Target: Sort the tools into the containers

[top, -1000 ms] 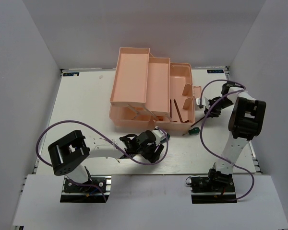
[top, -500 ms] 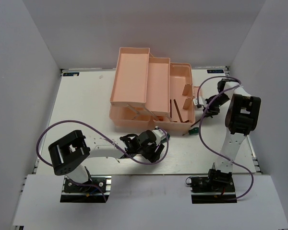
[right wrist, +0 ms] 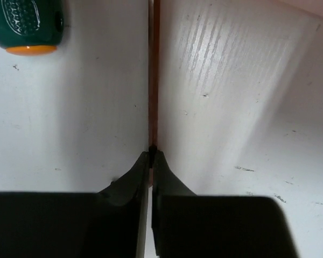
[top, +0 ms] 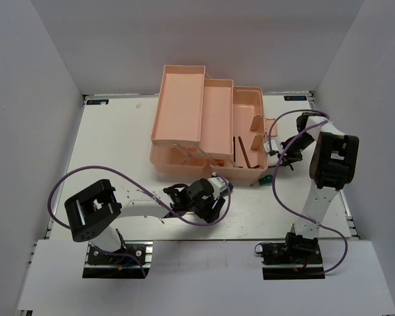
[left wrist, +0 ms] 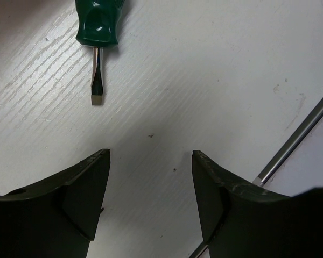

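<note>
The left gripper (left wrist: 151, 156) is released and empty, its two dark fingers (left wrist: 78, 183) spread wide over the bare white counter (left wrist: 204, 70). Ahead of it and a little left lies a green screwdriver (left wrist: 97, 32), flat on the counter, its blade tip pointing back toward the left finger but well short of it. Beside the right finger a thin metal shaft (left wrist: 296, 137) slants across the counter and passes under that finger; its handle is out of view. From above, this gripper (top: 210, 196) sits just in front of the near wall of the pink toolbox (top: 164, 161).

The right gripper (right wrist: 152, 156) is clenched on a slim brown hex key (right wrist: 153, 80), pinched between the fingertips, with the rod running straight ahead from them. Whether the key's far end touches the counter cannot be told. Ahead and to the left of this gripper lies a green handle (right wrist: 27, 24) with an orange end cap, apart from the key. In the top view the right gripper (top: 276, 158) is next to the toolbox's right end, the green handle (top: 264, 179) lies on the counter just near of it, and brown rods (top: 249, 158) lie in the open lower tray on its toolbox side.
</note>
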You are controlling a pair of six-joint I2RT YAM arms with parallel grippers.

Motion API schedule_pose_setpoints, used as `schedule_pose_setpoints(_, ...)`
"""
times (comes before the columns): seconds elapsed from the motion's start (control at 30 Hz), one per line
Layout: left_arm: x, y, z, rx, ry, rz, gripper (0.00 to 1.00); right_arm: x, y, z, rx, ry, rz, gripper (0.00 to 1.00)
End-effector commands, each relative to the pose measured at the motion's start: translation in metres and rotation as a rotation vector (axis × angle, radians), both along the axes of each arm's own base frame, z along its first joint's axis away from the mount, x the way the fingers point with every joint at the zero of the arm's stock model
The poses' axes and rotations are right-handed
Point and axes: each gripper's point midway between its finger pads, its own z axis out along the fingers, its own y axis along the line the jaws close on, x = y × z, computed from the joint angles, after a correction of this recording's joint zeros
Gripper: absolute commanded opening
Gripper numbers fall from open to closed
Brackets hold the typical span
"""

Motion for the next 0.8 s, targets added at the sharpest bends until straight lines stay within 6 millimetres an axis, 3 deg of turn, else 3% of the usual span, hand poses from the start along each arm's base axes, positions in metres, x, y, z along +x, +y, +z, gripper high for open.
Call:
schedule_pose_setpoints(0.0, 0.001, -0.001, 0.018, -0.043, -0.026, 0.010, 0.73, -0.030, -0.005, -0.034, -0.033, 0.108, 0.079, 0.01)
schedule_pose_setpoints(0.17, 0.000, 0.000, 0.025, -0.062, -0.035, 0.010, 0.73, -0.033, -0.010, -0.037, -0.069, 0.088, -0.126, 0.00)
schedule_pose_setpoints(0.23, -0.001, 0.002, 0.025, -0.062, -0.035, 0.010, 0.73, -0.022, -0.014, -0.029, -0.089, 0.022, -0.170, 0.00)
schedule_pose_setpoints(0.5, 0.000, 0.001, 0.036, -0.090, -0.048, 0.010, 0.73, -0.007, -0.030, 0.021, -0.093, -0.100, -0.502, 0.00)
schedule_pose_setpoints(0.77, -0.001, -0.001, 0.043, -0.108, -0.057, -0.003, 0.73, -0.012, -0.058, 0.060, -0.090, -0.195, -0.607, 0.00)
